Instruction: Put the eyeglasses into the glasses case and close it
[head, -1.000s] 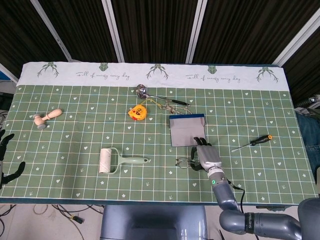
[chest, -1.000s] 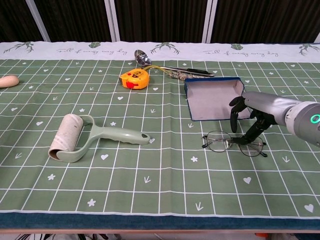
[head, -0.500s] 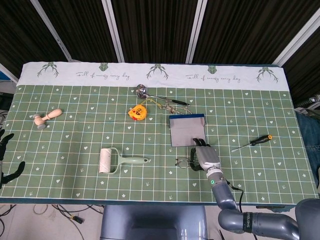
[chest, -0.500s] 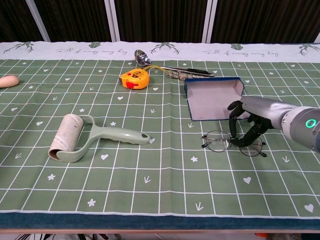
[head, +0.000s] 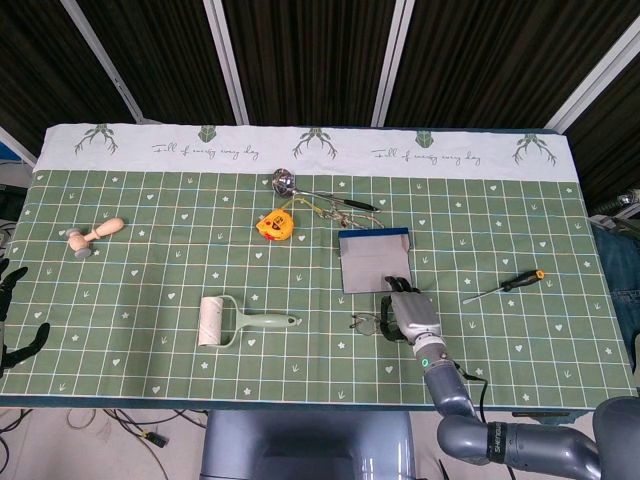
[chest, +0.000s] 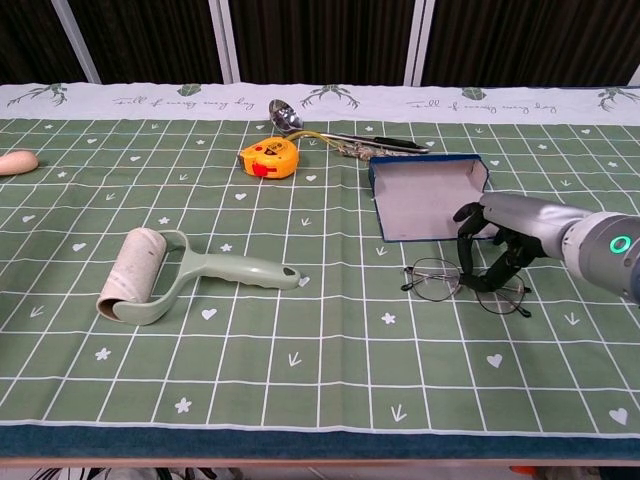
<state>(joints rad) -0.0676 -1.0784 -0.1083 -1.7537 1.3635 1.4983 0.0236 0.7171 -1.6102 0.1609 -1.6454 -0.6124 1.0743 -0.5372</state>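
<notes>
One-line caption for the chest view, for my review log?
Right hand reaches down onto the eyeglasses on the green mat, beside the open glasses case.

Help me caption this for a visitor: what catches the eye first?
The right hand reaching down onto the eyeglasses near the table's front right, just before the open blue glasses case. Further left, a pale green lint roller and a yellow tape measure stand out.

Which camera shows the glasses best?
The chest view: both lenses and the thin frame of the glasses show clearly beside the right hand. In the head view the glasses are tiny, and the hand hides part of them.
</notes>
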